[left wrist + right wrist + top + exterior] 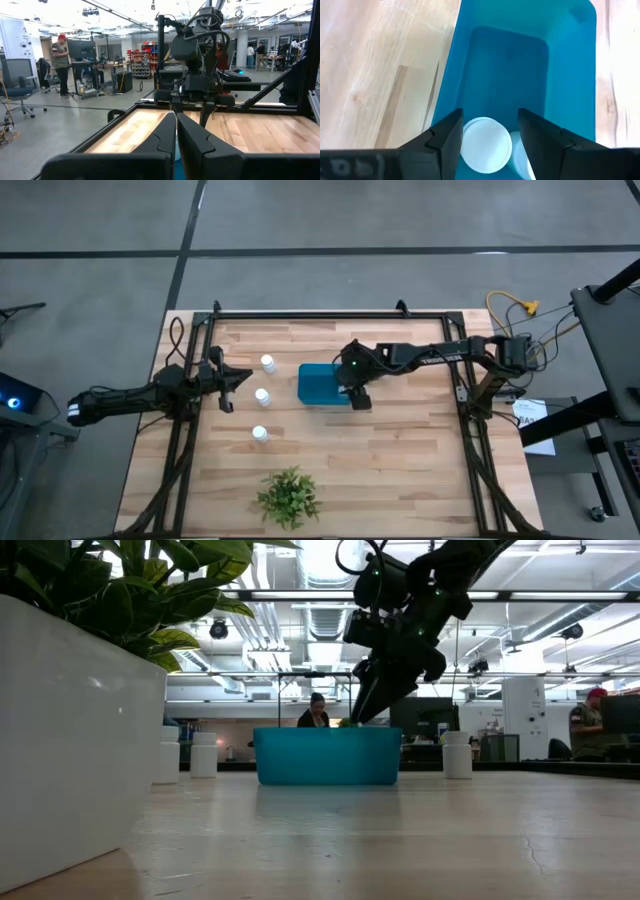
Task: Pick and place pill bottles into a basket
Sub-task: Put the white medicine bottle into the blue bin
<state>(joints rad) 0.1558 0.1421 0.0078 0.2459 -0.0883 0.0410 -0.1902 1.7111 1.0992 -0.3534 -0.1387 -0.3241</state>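
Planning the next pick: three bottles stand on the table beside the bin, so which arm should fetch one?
Left. Its hand sits right beside the three bottles, while the right hand is over the bin.

The wooden table (400,450) carried the basket (318,386), three pill bottles (263,396) beside it, and a plant (289,497).

A green leafy plant (289,498) is seen on the near part of the wooden table (400,460). In the low view its white pot (70,730) is shown close up. A person (62,62) in a red cap is seen standing in the room beyond.
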